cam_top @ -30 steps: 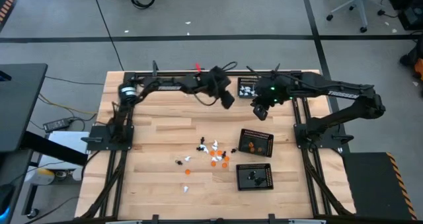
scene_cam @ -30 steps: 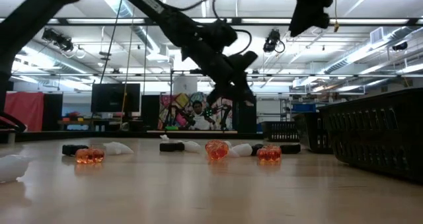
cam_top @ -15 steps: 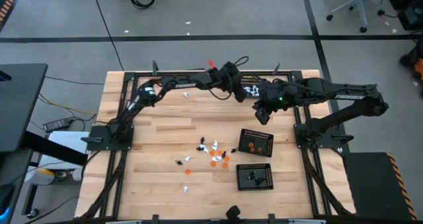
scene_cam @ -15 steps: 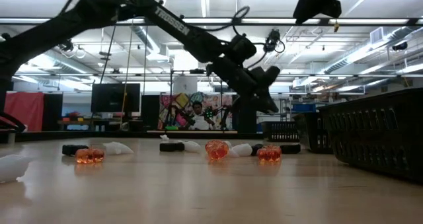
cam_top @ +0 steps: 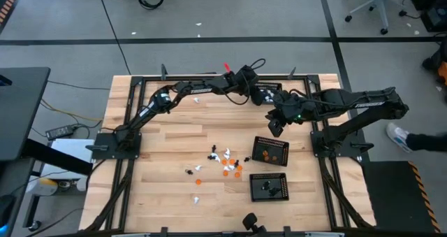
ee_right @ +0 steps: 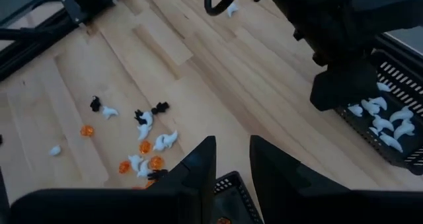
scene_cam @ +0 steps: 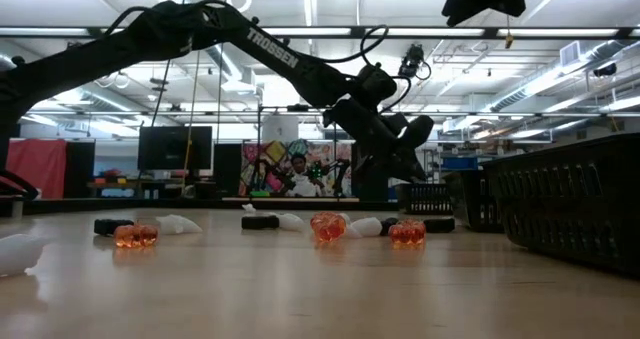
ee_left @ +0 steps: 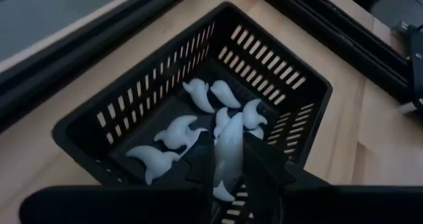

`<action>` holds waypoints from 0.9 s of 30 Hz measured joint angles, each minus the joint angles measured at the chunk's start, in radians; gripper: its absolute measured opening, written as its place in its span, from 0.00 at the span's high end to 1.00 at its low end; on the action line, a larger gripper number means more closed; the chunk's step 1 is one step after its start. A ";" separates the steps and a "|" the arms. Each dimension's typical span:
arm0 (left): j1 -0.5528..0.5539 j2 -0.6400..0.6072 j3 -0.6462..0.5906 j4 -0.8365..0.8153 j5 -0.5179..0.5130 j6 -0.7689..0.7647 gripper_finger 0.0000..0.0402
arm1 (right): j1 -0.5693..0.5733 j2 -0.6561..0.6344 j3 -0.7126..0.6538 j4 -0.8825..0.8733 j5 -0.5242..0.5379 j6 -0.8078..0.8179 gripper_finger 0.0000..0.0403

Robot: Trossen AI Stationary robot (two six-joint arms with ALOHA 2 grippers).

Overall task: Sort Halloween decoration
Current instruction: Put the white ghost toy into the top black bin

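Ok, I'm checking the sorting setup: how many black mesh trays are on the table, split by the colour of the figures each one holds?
white-figure tray: 1
orange-figure tray: 1
black-figure tray: 1
Total: 3

Both my arms are dark, nearly black, built of slim tubular links between chunkier joint housings. White TROSSEN lettering runs along the upper link of my left arm, plain in the low view. A thin black cable loops loose above my left wrist, beside a small red tag. A green light glows on my right wrist housing. My left gripper (ee_left: 228, 159) and right gripper (ee_right: 231, 168) each carry two flat, matte black fingers with squared tips.
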 joint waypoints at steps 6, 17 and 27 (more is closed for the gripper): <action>-0.002 0.000 0.000 0.015 -0.023 0.022 0.69 | 0.041 0.002 0.000 -0.001 0.060 0.037 0.76; -0.002 -0.028 0.000 -0.007 0.004 0.038 0.56 | 0.054 0.001 0.000 -0.007 0.085 0.049 0.76; 0.000 -0.154 0.000 -0.122 0.001 0.256 0.64 | 0.101 -0.036 0.000 -0.022 0.194 0.038 0.76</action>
